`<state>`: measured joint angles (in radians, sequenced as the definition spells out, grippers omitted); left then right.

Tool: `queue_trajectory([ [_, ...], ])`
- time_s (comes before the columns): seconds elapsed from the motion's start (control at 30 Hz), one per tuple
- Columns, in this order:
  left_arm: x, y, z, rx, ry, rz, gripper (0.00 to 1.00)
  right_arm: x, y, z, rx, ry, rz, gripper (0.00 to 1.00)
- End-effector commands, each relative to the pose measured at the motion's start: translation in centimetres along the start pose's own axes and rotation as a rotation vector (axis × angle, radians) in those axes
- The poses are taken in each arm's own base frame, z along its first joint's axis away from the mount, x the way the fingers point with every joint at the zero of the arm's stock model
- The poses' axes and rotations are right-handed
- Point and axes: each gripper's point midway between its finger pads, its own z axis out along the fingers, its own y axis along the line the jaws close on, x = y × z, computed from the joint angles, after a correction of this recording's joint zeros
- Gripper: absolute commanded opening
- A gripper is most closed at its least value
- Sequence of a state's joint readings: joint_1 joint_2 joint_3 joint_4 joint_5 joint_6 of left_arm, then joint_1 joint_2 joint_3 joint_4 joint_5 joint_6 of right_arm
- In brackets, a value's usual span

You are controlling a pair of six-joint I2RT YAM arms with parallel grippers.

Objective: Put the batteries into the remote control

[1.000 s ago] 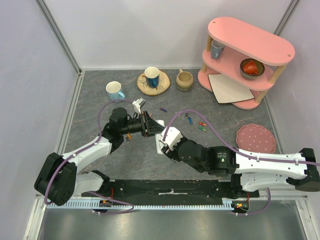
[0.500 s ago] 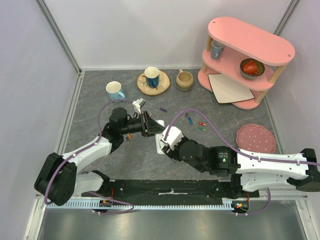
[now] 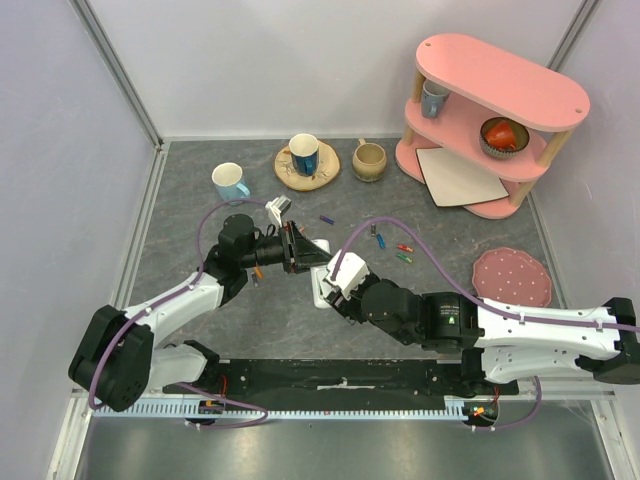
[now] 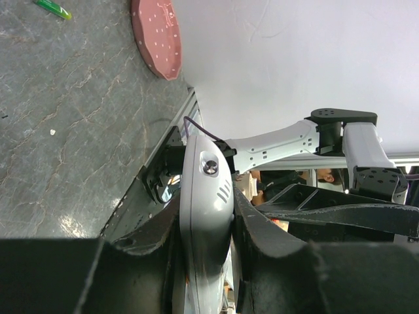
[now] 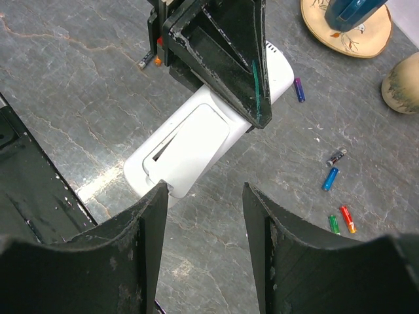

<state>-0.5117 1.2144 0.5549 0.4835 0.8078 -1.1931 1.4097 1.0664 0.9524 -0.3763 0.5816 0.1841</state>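
Note:
The white remote control lies back-up, its cover slid partly off so a dark slot shows. My left gripper is shut on the remote's far end, and the remote's edge shows between its fingers in the left wrist view. My right gripper is open and empty, just above the remote's near end. Batteries lie loose on the table beyond it: a purple one, a dark grey one, a blue one, a green one and a red one.
Another small battery lies by the left gripper. A saucer with a blue cup, a white mug and a beige mug stand at the back. A pink shelf and a pink plate are on the right.
My right gripper has shifted slightly to the right over the remote's near end. The left gripper and the remote have stayed put.

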Motion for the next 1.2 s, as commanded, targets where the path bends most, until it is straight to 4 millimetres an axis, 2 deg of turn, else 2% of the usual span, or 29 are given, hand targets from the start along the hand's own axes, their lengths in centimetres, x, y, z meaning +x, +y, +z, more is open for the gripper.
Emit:
queue_trajectory([
  [0.0,0.3,-3.7,-0.4,0.104,0.048,0.049,0.02,-0.6,-1.2,-0.2,0.048,-0.024,0.02,0.56],
  [0.5,0.2,-3.9,-0.3,0.108,0.051,0.043,0.02,-0.2,-1.3,-0.3,0.051,-0.02,0.022,0.57],
  [0.97,-0.1,-2.9,0.1,0.091,0.044,0.036,0.02,-2.0,-0.7,-0.9,0.0,-0.062,0.067,0.63],
  [1.17,-0.2,-2.7,0.2,0.087,0.039,0.032,0.02,-2.1,-0.5,-1.1,-0.017,-0.065,0.064,0.64],
])
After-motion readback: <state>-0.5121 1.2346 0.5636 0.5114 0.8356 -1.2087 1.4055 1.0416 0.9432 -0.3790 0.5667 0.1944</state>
